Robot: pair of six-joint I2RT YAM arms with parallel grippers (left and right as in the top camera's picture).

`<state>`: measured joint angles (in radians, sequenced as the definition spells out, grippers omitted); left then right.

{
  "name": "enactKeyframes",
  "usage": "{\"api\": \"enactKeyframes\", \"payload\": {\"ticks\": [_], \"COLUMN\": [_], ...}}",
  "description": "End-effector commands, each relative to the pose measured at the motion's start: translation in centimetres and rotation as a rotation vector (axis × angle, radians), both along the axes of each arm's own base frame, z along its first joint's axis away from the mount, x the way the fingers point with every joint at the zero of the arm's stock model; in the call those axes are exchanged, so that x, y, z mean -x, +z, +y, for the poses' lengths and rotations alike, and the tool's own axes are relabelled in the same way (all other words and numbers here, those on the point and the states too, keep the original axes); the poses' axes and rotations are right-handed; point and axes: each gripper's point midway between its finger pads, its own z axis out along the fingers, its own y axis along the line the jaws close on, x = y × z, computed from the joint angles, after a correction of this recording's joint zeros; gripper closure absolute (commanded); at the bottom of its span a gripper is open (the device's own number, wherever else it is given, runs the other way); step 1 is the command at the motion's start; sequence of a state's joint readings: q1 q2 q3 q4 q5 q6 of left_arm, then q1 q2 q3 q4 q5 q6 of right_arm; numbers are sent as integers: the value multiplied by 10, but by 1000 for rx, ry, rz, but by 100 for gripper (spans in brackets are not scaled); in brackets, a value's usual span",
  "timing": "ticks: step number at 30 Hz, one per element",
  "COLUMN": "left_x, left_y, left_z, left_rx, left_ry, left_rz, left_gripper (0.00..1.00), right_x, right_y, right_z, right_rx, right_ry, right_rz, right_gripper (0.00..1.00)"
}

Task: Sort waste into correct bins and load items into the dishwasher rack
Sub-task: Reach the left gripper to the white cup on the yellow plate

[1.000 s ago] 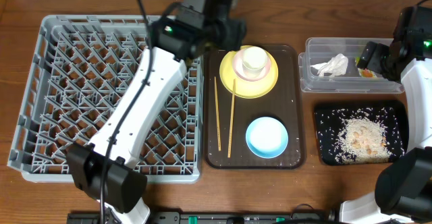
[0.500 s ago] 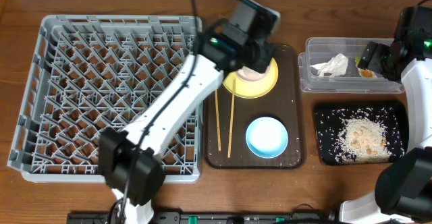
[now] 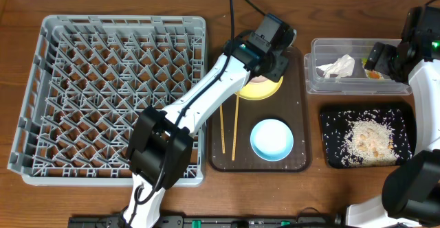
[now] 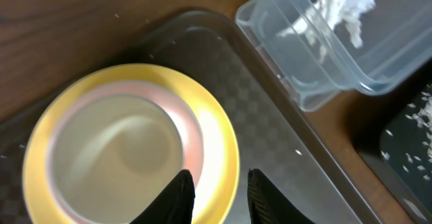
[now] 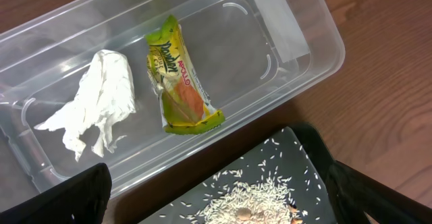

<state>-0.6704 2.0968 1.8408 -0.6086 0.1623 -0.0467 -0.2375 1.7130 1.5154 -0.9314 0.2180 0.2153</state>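
Observation:
On the yellow plate sits the pale pink bowl. My left gripper hovers over the plate's right rim, open only a narrow gap, with nothing between its fingers. In the overhead view it hides the white cup. Two chopsticks and the light blue bowl lie in front. The grey rack is at left. My right gripper stands wide open over the clear tub. That tub holds the napkin and the wrapper. Rice lies in the black tray.
The dishes and chopsticks rest on a dark brown serving tray between the rack and the two bins. The clear tub stands just behind the black tray at the right. The left arm reaches diagonally across the rack's right edge.
My left arm has swung right from the rack's back corner to above the plate and bowl, and its jaws have narrowed. The right arm has not moved.

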Motion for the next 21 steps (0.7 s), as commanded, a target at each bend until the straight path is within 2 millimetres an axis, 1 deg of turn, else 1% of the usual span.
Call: {"api": "enactKeyframes", "payload": {"ticks": [1,6,11,17,21], "left_x": [-13,-23,-23,-23,-23], "left_y": [-6,-21,-40,-52,-58], "left_z": [7,9,7,7,8], "left_rx": [-53,-84,-103,-117,-124], "left_ry": [24,45,41,41,40], "left_rz": [-47,-67,-43,-26,-18], "left_gripper": [70,70,70,70,72], "right_x": [0,0,0,0,0], "right_y": [15,15,15,15,15], "right_z": [-6,-6,-6,-6,-6], "right_rx": [28,28,28,28,28], "right_ry": [-4,-4,-4,-4,-4], "right_rz": [-27,-28,-27,-28,-28], "right_gripper": [1,1,1,1,1]}}
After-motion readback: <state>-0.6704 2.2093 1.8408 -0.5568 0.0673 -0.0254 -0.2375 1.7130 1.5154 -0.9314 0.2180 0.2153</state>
